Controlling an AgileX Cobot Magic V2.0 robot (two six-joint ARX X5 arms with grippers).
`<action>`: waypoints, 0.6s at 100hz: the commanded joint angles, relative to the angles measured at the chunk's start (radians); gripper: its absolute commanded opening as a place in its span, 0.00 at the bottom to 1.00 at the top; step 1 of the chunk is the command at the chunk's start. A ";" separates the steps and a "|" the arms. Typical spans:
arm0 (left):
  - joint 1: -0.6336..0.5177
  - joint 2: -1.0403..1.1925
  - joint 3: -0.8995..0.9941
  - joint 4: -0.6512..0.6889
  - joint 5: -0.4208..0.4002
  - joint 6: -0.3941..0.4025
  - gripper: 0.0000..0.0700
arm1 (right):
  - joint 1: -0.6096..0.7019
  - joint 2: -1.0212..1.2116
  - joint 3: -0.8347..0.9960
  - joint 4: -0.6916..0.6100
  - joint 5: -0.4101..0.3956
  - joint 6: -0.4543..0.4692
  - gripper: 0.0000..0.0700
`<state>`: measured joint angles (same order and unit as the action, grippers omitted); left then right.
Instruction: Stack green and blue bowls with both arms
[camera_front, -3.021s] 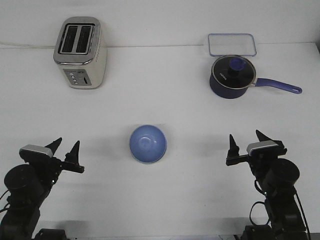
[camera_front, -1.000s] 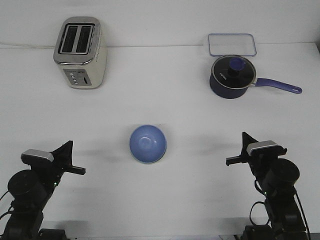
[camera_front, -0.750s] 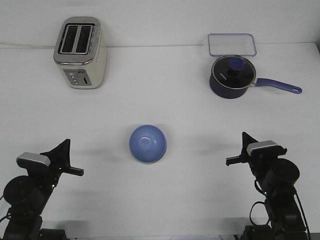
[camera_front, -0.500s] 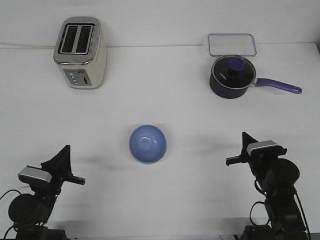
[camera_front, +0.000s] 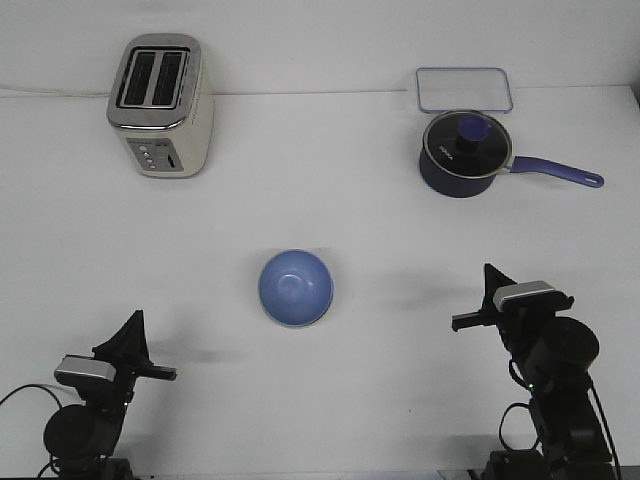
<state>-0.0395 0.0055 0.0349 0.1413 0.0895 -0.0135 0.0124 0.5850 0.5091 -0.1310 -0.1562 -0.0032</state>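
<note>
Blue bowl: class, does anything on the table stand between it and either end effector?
Nothing visible does. Bare table separates the blue bowl from the left end effector and the right end effector.

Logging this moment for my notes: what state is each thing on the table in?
Blue bowl: upright, mid-table, not held; a pale rim shows under its near edge.
Toaster: upright, slots empty.
Saucepan: lid on, handle pointing right.
Clear tray: flat behind the saucepan, empty.
Left gripper: shut, holding nothing.
Right gripper: shut, holding nothing.
</note>
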 joint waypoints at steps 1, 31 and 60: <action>0.001 -0.003 -0.005 0.025 -0.021 -0.010 0.02 | 0.002 0.004 0.008 0.021 0.000 0.006 0.00; 0.001 -0.003 -0.021 0.046 -0.022 -0.005 0.02 | 0.002 0.005 0.008 0.028 0.000 0.006 0.00; 0.001 -0.002 -0.021 0.044 -0.022 -0.005 0.02 | 0.002 0.004 0.008 0.029 0.000 0.006 0.00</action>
<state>-0.0395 0.0055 0.0338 0.1722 0.0731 -0.0170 0.0124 0.5850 0.5091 -0.1143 -0.1562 -0.0032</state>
